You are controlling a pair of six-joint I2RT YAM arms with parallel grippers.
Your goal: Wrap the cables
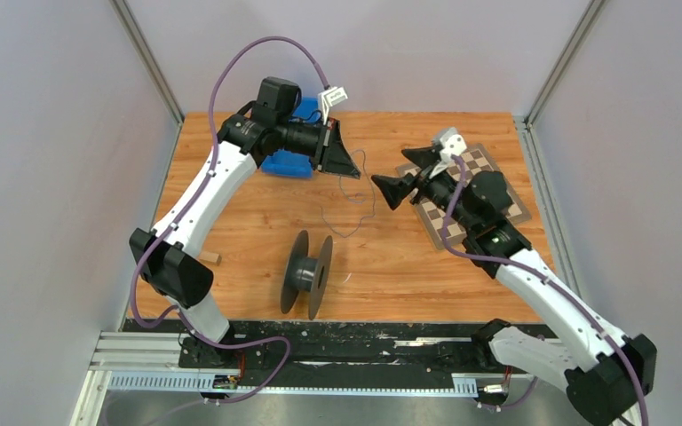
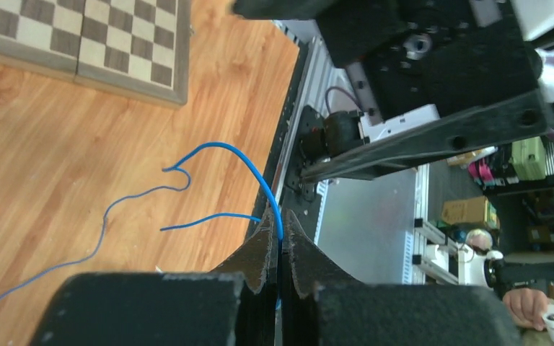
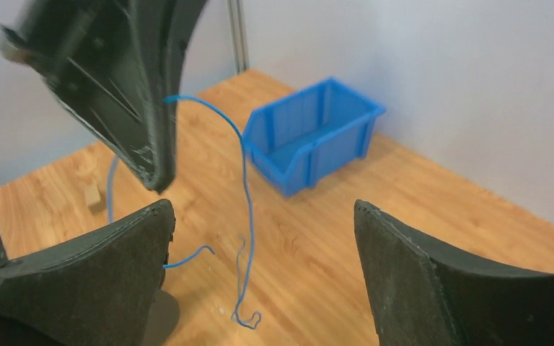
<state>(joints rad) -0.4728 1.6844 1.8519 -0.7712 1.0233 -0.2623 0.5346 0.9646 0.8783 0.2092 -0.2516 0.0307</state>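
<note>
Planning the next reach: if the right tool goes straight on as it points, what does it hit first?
Likely the thin blue wire hanging from the left tool; the blue bin lies farther on. Depth is unclear.

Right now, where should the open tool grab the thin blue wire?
Probably the stretch of wire hanging just below the shut left tool. Bring the open right tool in level from its own side, a finger each side: there the wire hangs nearly upright, clear of the table.
</note>
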